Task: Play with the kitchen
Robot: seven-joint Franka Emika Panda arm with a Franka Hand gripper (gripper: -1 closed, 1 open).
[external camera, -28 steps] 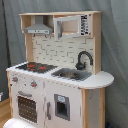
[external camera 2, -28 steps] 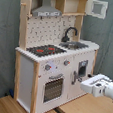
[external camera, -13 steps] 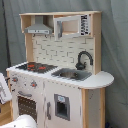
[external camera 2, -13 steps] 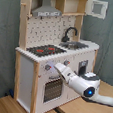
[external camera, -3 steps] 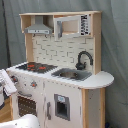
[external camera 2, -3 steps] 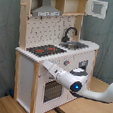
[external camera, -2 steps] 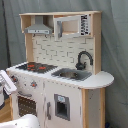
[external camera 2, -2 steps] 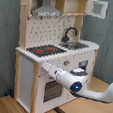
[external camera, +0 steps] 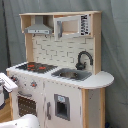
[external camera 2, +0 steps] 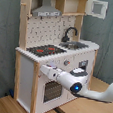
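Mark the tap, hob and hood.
tap (external camera: 84, 57), first exterior view, top of its black arch
hob (external camera 2: 46, 50), second exterior view, middle of the black plate
hood (external camera: 38, 28), first exterior view, grey sloped front

The arm (external camera 2: 77, 86) is seen in the second exterior view as a chain of smooth, rounded white segments; a dark band is set between two of them; a small blue light is shown on the bulbous joint; a white part (external camera: 9, 86) is glimpsed in the first exterior view.
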